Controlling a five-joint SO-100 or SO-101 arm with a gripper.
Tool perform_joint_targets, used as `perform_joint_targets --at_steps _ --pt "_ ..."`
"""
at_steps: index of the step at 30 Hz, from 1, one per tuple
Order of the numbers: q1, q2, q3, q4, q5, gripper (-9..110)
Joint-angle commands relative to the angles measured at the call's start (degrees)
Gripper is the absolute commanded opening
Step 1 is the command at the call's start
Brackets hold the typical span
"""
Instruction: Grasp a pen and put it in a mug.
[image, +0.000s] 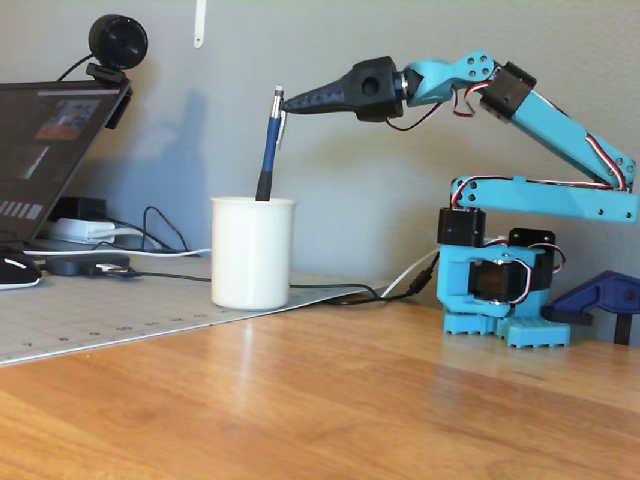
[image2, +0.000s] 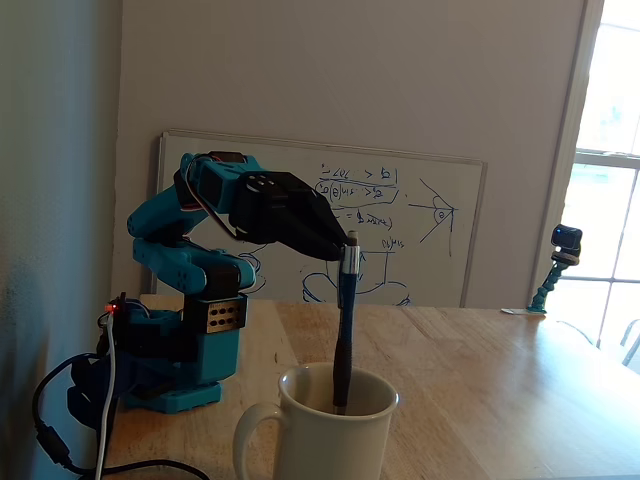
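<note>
The white mug (image: 252, 255) stands on the table, left of the arm's base; in the other fixed view the mug (image2: 335, 440) is at the bottom edge with its handle to the left. The blue pen (image: 270, 145) stands almost upright, its lower end inside the mug and its silver top sticking out above the rim. In the second fixed view the pen (image2: 345, 320) dips into the mug's opening. My black gripper (image: 285, 103) reaches in from the right and is shut on the pen's upper end by the clip; the gripper (image2: 343, 252) slopes down toward it.
A laptop (image: 45, 150) with a webcam (image: 118, 45) on top sits at the left, with cables and a grey cutting mat (image: 100, 310) below. The arm's blue base (image: 495, 290) stands at the right. A whiteboard (image2: 430, 230) leans on the wall behind.
</note>
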Motion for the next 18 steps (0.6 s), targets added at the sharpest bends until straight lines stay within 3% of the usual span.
perform_joint_targets --at_steps 1,18 --pt "-0.6 -0.4 -0.9 0.0 -0.2 0" --pt "-4.3 -0.4 -1.7 0.0 -0.4 10"
